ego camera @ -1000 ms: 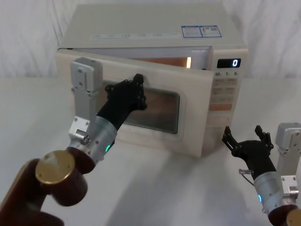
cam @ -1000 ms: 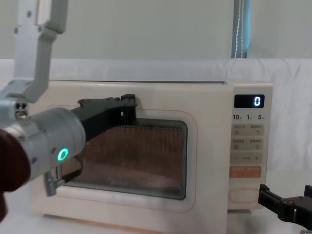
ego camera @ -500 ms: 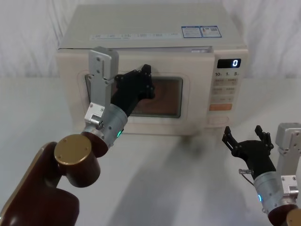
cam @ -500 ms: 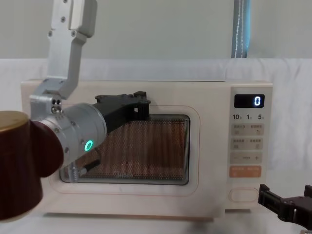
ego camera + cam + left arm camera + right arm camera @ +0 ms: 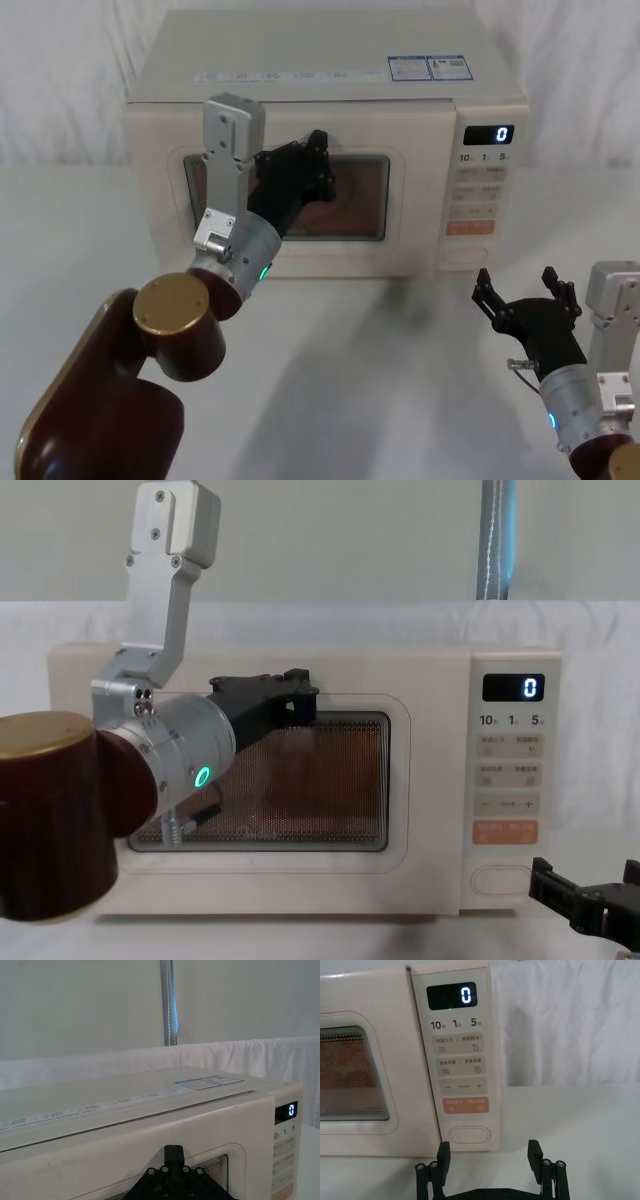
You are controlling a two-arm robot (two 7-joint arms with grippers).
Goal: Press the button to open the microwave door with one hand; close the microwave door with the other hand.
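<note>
Cream plastic meets our left gripper at the upper edge of the microwave door, just above the brown window. The door is still slightly ajar, with a narrow gap along its top and its right edge in the head view, so we judge the closing step to be all but done. The chest view shows the same: door nearly square to the body, left gripper against the frame above the window. We cannot tell whether the left fingers are spread or pressed together; they seem to push with their tips and hold nothing.

Our right gripper hangs low over the table, in front of the control panel and near its lower right corner, with its fingers spread wide and nothing between them. In its wrist view the button sits at the bottom of the panel, below the orange key, between the two fingertips in line of sight yet clearly apart from them.

What we think comes once the door is shut is a light, straight pull of the left arm off the door, without dragging it open. As the latch has not caught yet, one more firm push near that top edge would settle it.
</note>
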